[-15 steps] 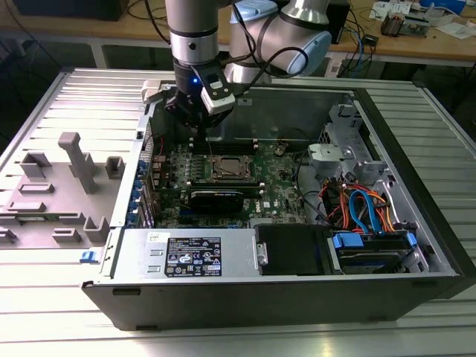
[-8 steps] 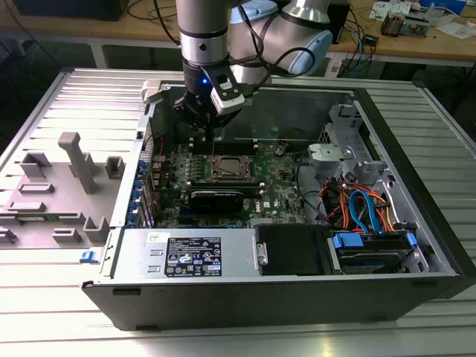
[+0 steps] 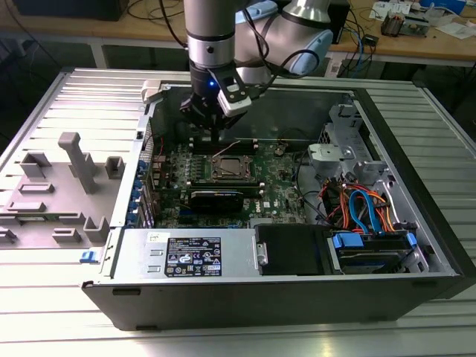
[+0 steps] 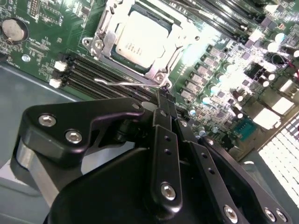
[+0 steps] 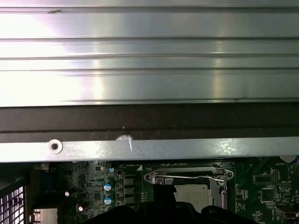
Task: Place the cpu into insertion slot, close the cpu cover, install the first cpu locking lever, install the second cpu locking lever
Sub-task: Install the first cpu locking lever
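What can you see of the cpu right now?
The cpu is a flat square chip with a dull silver metal top and faint marks at its centre. It lies flat in the socket on the green board. Its top shows through the window of the silver cover, which frames its edges. The pincer is beside the socket, off the chip.

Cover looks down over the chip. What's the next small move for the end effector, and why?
Probably press the locking lever down to latch it. In the second wrist view the cpu sits under the closed cpu cover, and the end effector is right at the wire lever's end, which looks not yet hooked.
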Available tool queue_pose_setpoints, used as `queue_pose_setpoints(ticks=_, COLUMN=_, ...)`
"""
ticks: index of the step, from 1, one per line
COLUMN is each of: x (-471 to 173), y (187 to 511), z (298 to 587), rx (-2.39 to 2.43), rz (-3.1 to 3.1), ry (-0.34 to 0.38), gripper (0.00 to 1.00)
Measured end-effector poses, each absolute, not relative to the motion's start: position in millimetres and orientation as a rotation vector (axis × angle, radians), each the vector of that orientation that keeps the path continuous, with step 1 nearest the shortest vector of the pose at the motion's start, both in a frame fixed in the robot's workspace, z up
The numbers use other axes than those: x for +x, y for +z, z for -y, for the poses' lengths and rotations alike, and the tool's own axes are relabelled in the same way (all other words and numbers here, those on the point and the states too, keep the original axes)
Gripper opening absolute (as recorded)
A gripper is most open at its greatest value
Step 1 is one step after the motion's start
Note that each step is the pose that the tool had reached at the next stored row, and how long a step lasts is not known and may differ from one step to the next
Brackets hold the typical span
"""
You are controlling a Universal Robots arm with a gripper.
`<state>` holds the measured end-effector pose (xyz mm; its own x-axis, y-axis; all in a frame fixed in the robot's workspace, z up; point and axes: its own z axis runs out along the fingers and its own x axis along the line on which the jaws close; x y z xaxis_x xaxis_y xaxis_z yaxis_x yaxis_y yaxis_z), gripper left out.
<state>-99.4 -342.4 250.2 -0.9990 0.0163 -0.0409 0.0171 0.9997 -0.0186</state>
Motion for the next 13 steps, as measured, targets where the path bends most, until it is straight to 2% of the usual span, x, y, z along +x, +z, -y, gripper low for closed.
queue_pose_setpoints(ticks=13, x=-92.7, y=244.6, z=341.2, rx=-0.055, rz=-3.1, ry=-0.028, gripper=0.11)
